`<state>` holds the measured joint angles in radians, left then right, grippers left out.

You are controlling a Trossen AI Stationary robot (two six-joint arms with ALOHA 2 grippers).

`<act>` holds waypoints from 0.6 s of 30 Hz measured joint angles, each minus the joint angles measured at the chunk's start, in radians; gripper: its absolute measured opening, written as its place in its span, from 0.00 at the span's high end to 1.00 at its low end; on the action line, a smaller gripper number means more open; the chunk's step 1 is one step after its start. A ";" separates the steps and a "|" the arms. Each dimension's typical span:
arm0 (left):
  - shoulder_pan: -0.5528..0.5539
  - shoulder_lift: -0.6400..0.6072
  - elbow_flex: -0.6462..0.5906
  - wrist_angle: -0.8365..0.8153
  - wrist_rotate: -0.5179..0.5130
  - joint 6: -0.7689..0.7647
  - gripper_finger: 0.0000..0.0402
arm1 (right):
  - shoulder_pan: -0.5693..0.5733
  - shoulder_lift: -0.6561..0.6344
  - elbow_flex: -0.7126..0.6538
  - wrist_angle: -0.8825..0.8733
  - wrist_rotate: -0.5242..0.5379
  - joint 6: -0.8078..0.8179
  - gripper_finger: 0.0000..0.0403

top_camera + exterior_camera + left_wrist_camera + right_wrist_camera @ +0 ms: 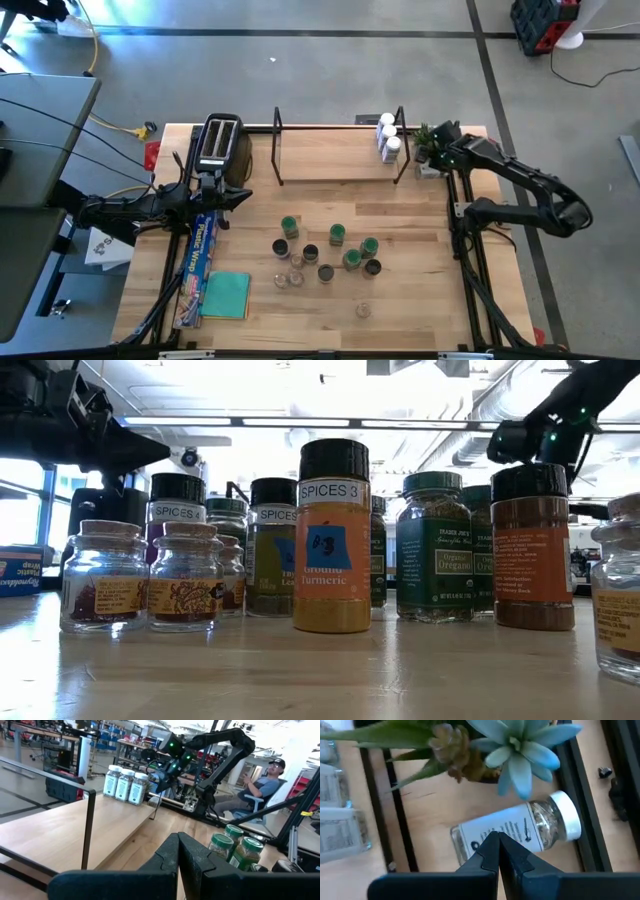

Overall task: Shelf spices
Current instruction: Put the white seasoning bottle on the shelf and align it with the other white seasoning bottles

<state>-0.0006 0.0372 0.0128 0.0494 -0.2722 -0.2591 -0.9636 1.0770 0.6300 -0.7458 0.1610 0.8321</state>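
Observation:
The shelf (335, 165) is a light board with black wire ends at the table's far edge. Three white-lidded jars (388, 138) stand on its right end. A dozen spice jars (330, 250) with green, dark or clear lids stand upright mid-table, and the low view shows them as a row around a yellow turmeric jar (333, 540). One white-lidded jar (520, 830) lies on its side on the table beside the potted plant (520, 745), right of the shelf. My right gripper (497, 845) is shut just above that jar. My left gripper (178, 847) is shut and hovers near the toaster. My right gripper points down with its shut fingertips (490, 851) over the label side of the lying jar (515, 832). Whether they touch it I cannot tell.
A black-and-silver toaster (218, 145) stands left of the shelf. A blue plastic wrap box (200, 255) and a teal cloth (228, 295) lie at the near left. The shelf's black wire upright (375, 795) runs beside the plant. A person (265, 782) sits beyond the table.

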 joint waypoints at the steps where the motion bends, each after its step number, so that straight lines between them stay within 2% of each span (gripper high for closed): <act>1: 0.000 0.000 0.000 0.000 0.000 0.000 1.00 | -0.011 0.004 -0.013 0.010 -0.005 -0.001 1.00; 11: 0.000 0.000 0.000 0.001 -0.029 -0.001 1.00 | -0.052 0.008 -0.115 0.120 -0.006 -0.004 1.00; 14: 0.000 -0.001 0.000 0.002 -0.043 0.000 1.00 | -0.043 0.009 -0.122 0.102 -0.025 -0.022 1.00; 18: 0.000 -0.001 0.000 0.002 -0.044 0.000 1.00 | 0.006 -0.001 -0.099 -0.013 -0.056 -0.024 1.00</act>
<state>-0.0006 0.0364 0.0128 0.0509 -0.3164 -0.2596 -0.9578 1.0760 0.5311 -0.7590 0.1050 0.8078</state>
